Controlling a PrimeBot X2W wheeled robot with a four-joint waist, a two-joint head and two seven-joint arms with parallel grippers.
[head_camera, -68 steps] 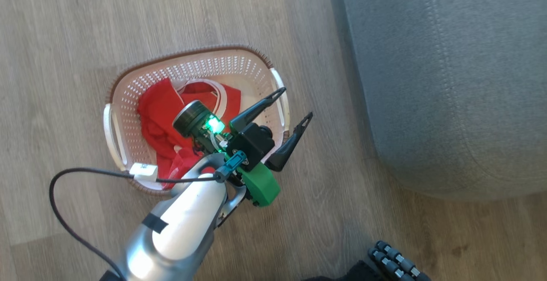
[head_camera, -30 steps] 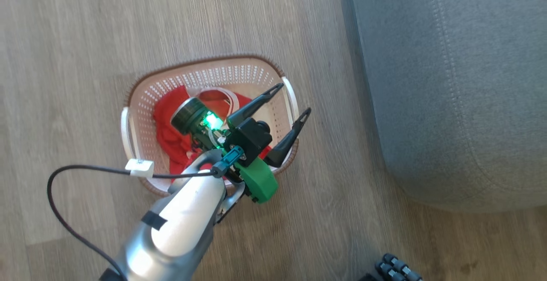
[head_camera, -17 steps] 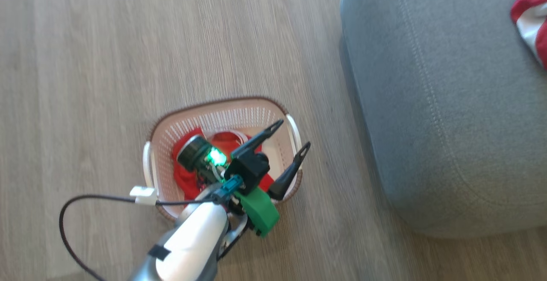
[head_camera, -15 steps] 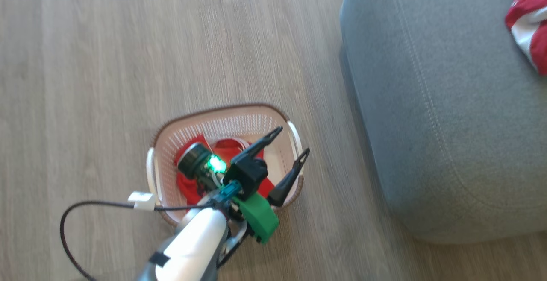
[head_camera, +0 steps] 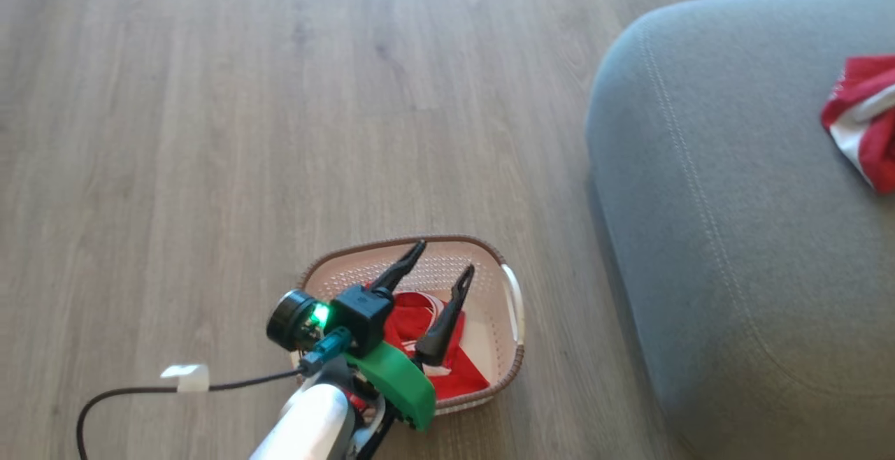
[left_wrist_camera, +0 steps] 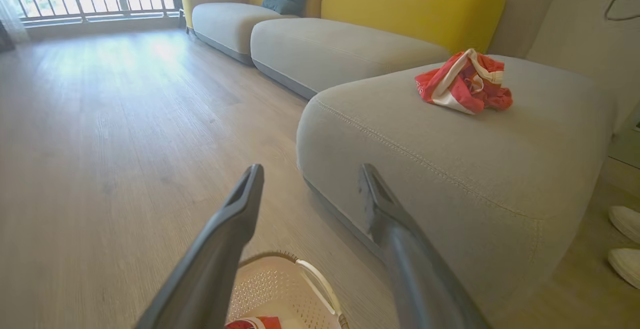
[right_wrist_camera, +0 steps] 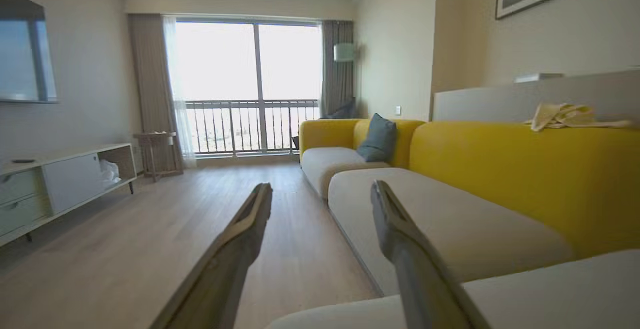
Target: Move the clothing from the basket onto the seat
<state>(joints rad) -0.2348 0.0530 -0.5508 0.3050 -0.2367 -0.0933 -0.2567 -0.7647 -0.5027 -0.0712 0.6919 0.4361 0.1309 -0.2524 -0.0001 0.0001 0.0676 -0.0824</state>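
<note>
Clothing (head_camera: 419, 338) is lying bunched at the basket's (head_camera: 493, 313) near end, another piece (head_camera: 863, 114) by the seat's (head_camera: 734, 236) far edge. We're holding both jaws spread, empty; diving in crooked, we're risking hooking the rim (head_camera: 447, 239) and tipping it.

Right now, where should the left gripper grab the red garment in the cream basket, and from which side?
Probably a raised fold of the red fabric garment beside its white band, straight down from above: walls of the cream perforated plastic basket close off the sides, and the open left gripper is above it.
</note>
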